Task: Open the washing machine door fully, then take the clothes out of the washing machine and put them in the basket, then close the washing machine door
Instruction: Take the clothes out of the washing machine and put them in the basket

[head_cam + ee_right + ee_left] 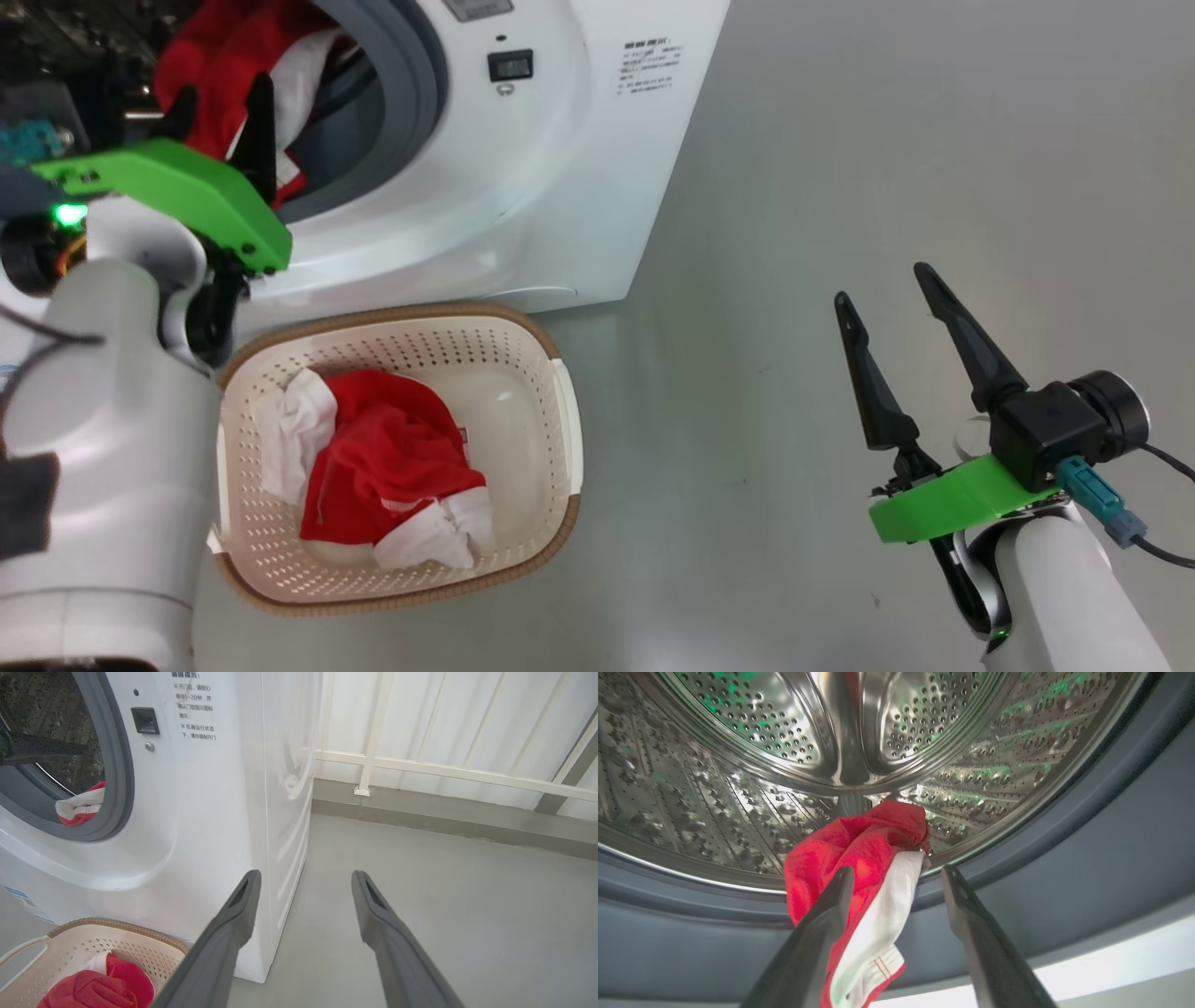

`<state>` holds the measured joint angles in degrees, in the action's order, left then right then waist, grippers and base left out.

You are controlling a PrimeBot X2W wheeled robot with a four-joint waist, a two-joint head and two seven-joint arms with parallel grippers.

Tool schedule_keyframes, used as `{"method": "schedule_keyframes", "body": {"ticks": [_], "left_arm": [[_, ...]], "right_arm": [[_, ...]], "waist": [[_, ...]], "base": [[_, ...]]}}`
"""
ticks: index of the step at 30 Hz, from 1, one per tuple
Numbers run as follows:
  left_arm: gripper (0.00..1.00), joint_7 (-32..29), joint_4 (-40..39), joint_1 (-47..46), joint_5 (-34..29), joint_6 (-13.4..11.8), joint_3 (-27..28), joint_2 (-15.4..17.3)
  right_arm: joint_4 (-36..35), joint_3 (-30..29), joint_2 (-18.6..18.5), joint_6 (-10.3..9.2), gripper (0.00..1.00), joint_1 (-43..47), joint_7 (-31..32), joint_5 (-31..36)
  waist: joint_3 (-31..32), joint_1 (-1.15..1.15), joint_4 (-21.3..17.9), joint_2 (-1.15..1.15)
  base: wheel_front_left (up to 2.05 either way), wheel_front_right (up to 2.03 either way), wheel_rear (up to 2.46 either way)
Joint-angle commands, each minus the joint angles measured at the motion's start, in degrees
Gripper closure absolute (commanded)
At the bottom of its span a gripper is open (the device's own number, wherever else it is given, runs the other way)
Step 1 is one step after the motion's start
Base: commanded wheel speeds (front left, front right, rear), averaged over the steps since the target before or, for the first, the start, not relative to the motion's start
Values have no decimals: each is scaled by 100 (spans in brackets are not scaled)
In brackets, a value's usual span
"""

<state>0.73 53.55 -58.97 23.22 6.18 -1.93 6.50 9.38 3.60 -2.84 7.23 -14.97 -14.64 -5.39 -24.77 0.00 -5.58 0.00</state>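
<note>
washing machine point(523, 187) mouth open, clothes point(859, 849) draped over its rim.

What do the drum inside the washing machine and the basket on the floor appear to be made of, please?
The perforated silver drum looks like polished steel, given mirror-like reflections. The cream perforated basket seems matte moulded plastic; its brown rim looks woven.
</note>
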Motion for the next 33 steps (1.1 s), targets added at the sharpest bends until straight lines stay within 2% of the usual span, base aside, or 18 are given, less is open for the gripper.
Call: {"method": "schedule_keyframes", "body": {"ticks": [1, 4, 8, 16, 17, 18, 21, 22, 23, 28, 33], "left_arm": [[0, -98, 46, -244, 57, 48, 102, 256], [0, -356, 447, -537, -1, 38, 2, 386], [0, -618, 897, -825, -206, -97, -184, 587], [0, -994, 1428, -1111, -372, -271, -388, 740], [12, -1022, 1483, -1134, -384, -310, -402, 763], [31, -1054, 1531, -1155, -411, -333, -433, 793], [60, -1114, 1637, -1201, -380, -362, -425, 851], [75, -1103, 1656, -1212, -378, -364, -430, 877], [100, -1070, 1691, -1222, -394, -378, -458, 919], [100, -723, 1699, -1210, -423, -429, -513, 955], [100, -111, 1638, -1108, -399, -429, -520, 930]], "right_arm": [[-114, 164, -4, 25, 0, -107, -36, -22], [-115, 218, -4, 25, 0, -153, -36, -48], [-122, 272, -4, 25, 0, -233, -36, -98], [-141, 287, -4, 25, 0, -305, -36, -151], [-140, 302, -4, 25, 0, -321, -36, -165], [-142, 314, -4, 25, 0, -342, -36, -191], [-154, 325, -4, 25, 0, -403, -36, -256], [-156, 329, -4, 25, 0, -415, -36, -275], [-156, 337, -4, 25, 0, -422, -36, -305], [-115, 322, -4, 25, 0, -425, -36, -350], [-89, 296, -4, 25, 0, -441, -36, -343]], "waist": [[-107, 0, -64, 0], [-191, 0, -131, 0], [-303, 0, -232, 0], [-456, 0, -325, 0], [-474, 0, -343, 0], [-497, 0, -361, 0], [-549, 0, -402, 0], [-562, 0, -413, 0], [-578, 0, -424, 0], [-572, 0, -415, 0], [-500, 0, -373, 0]], "base": [[0, 0, 0], [0, 0, 0], [0, 0, 0], [0, 0, 0], [0, 0, 0], [0, 0, 0], [0, 0, 0], [0, 0, 0], [0, 0, 0], [0, 0, 0], [0, 0, 0]]}}
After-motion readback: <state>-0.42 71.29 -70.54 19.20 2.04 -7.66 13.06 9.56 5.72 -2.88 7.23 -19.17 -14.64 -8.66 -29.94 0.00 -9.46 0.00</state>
